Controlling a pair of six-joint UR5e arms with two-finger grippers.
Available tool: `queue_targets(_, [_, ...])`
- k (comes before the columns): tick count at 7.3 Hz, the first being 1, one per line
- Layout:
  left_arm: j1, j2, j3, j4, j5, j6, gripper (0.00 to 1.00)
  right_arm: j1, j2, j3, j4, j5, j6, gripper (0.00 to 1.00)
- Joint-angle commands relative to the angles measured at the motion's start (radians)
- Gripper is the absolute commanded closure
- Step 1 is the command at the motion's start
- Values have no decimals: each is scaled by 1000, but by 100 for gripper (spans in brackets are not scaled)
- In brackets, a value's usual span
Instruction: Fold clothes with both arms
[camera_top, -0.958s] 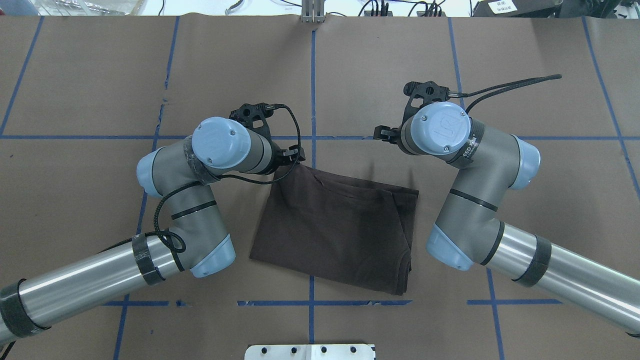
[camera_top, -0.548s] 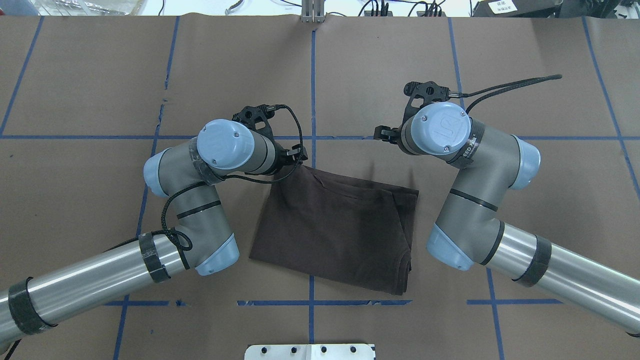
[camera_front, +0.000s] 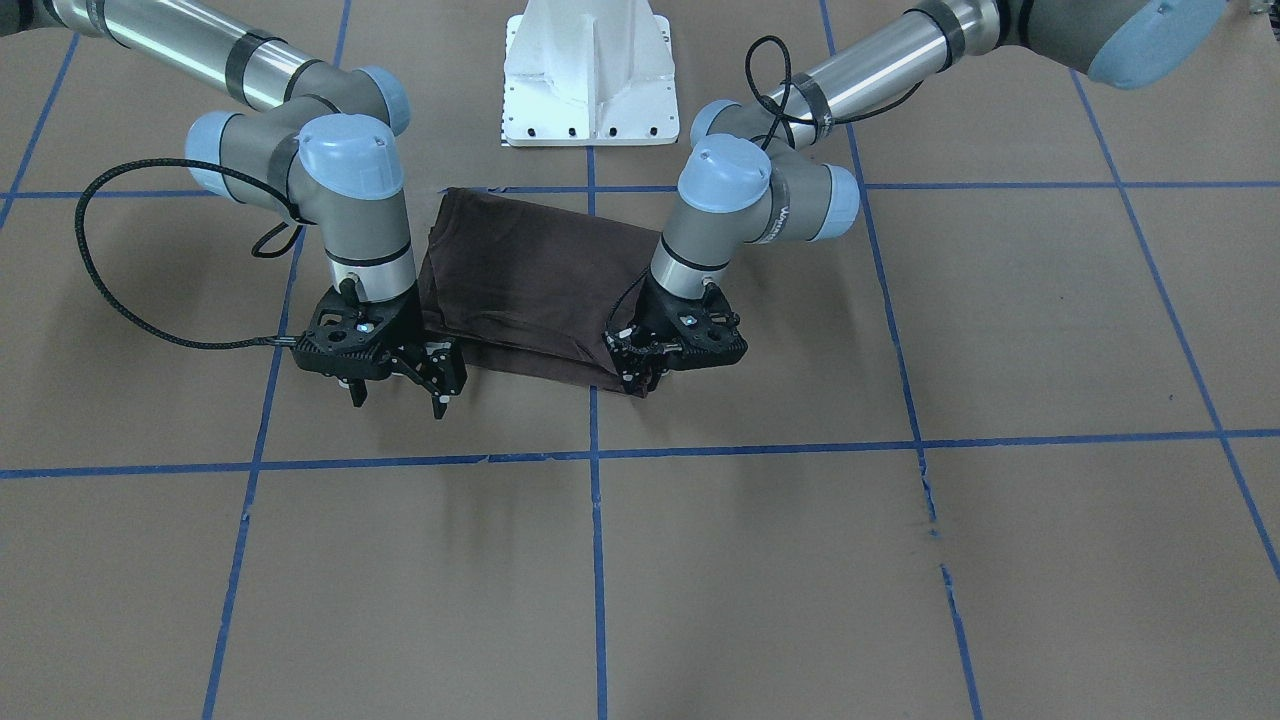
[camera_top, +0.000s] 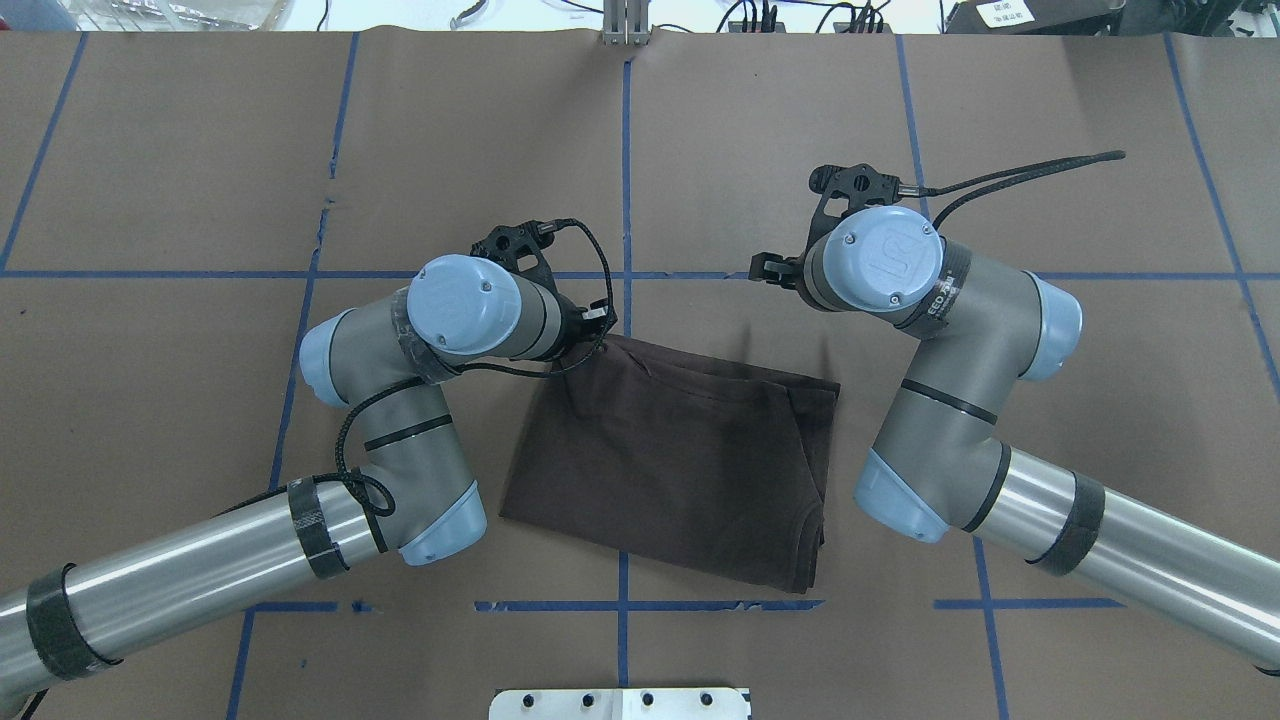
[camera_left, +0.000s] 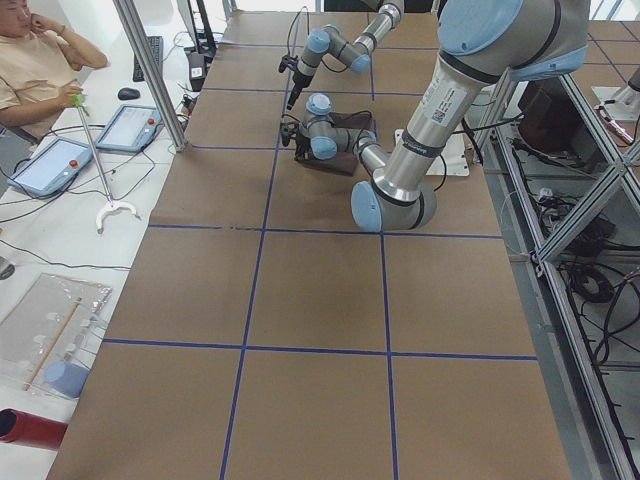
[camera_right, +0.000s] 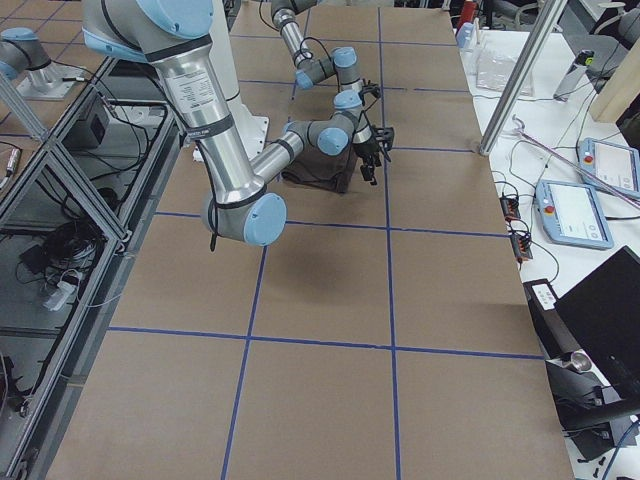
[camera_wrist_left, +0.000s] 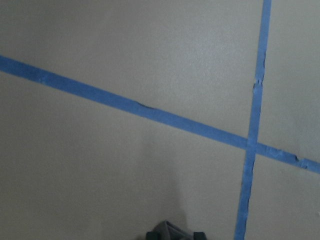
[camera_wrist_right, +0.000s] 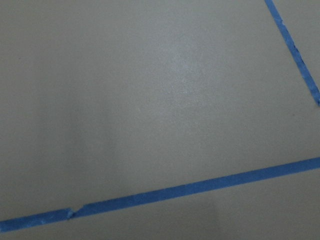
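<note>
We looked down on a wide table (camera_top: 200, 150) covered in brown paper and marked into squares by blue tape lines (camera_top: 627, 150). The left arm (camera_top: 180, 560) and the right arm (camera_top: 1130, 550) reached in from either side of a white pedestal base (camera_front: 588, 70).

Between them, near the middle of the table and straddling one tape line, lay the dark brown T-shirt (camera_top: 670, 460). It was already folded into a compact, slightly skewed rectangle of several layers, with stacked edges showing along the side nearest the right arm. We could see no collar, logo or tags. We judged the task to be well along, with perhaps one more fold and a tidy-up left.

The left gripper (camera_front: 640, 378) was at the shirt's far corner on its own side, its fingers still closing on the cloth. The right gripper (camera_front: 398, 395) hung just beside the opposite far corner, clear of the fabric, with its fingers spread and holding nothing.
</note>
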Motion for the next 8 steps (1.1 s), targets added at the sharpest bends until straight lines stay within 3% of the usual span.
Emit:
queue_targets(1, [4, 8, -10, 10, 16, -6, 100, 0, 0, 2, 0, 0, 0, 0])
queue_targets(8, [-60, 158, -128, 18, 15, 40, 100, 0, -2, 9, 0, 0, 2, 0])
